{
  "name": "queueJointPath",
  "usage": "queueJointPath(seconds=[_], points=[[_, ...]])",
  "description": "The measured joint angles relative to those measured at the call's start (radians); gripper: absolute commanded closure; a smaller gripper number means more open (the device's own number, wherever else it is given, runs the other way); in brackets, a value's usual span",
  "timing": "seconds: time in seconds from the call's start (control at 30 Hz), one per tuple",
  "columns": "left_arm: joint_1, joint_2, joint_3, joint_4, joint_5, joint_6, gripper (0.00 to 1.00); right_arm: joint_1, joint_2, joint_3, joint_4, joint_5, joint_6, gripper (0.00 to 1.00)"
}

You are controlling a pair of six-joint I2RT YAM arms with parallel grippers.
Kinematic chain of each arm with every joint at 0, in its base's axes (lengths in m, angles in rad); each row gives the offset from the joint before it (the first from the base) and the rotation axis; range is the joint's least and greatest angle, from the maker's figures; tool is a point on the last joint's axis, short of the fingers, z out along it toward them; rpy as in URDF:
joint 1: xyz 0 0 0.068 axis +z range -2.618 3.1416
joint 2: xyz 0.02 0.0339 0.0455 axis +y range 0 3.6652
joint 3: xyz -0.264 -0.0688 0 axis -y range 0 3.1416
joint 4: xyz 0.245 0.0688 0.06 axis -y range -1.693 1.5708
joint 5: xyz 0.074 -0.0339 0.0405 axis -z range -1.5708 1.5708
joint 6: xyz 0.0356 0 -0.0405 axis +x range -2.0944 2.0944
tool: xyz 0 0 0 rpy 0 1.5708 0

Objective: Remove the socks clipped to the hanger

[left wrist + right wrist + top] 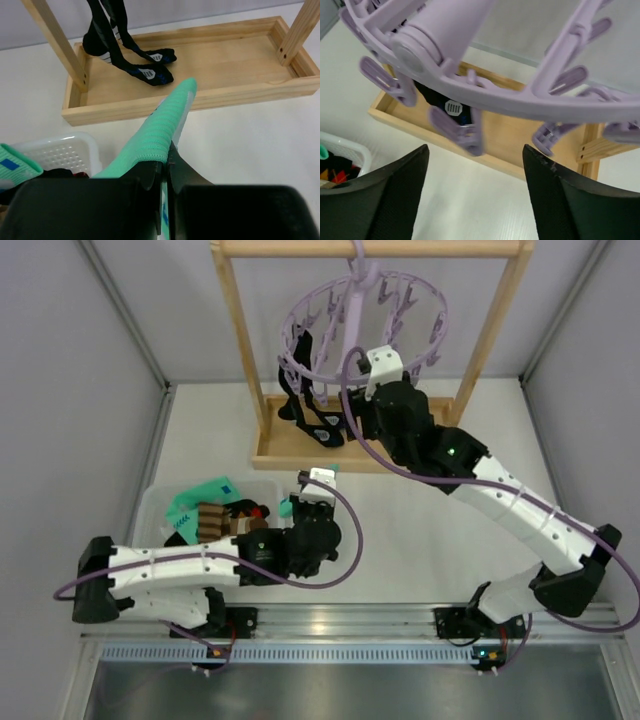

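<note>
Several socks [205, 515] fill the white basket [150, 500]; left tool [165, 162] pinches 1 more.

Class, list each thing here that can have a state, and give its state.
left tool, shut on mint-green sock
right tool, open, below hanger
mint-green sock, off the hanger, gripped
black socks, hanging from hanger, toes in wooden tray
hanger, hooked on rack
basket, holding loose socks

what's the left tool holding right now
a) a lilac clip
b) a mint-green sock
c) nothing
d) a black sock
b: in the left wrist view the left tool is shut on a mint-green sock that sticks out past its fingertips.
</note>
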Motion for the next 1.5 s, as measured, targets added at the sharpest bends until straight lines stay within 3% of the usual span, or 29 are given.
queueJointPath(seconds=[0.23,0.57,0.83,0.9,1.17,1.33,1.5], points=[[0.031,-0.203,0.106,-0.289,-0.011,-0.017,1.00,-0.004,-0.177,-0.144,0.028,-0.031,0.035,0.01],[0.107,-0.397,0.241,-0.398,-0.220,0.151,1.00,-0.040,-0.316,-0.298,0.032,-0.029,0.073,0.01],[0.133,-0.539,0.122,-0.412,-0.266,0.168,1.00,-0.050,-0.370,-0.369,0.032,-0.035,0.097,0.00],[0.181,-0.531,0.066,-0.418,-0.184,0.125,1.00,-0.050,-0.380,-0.369,0.031,-0.042,0.103,0.00],[0.606,-0.455,-0.191,-0.464,0.190,-0.223,1.00,-0.050,-0.426,-0.420,0.039,-0.075,0.123,0.01],[0.655,-0.497,-0.378,-0.496,0.292,-0.513,1.00,-0.050,-0.435,-0.455,0.047,-0.081,0.124,0.01],[0.722,-0.389,-0.412,-0.498,0.365,-0.655,1.00,-0.051,-0.437,-0.487,0.069,-0.097,0.126,0.00]])
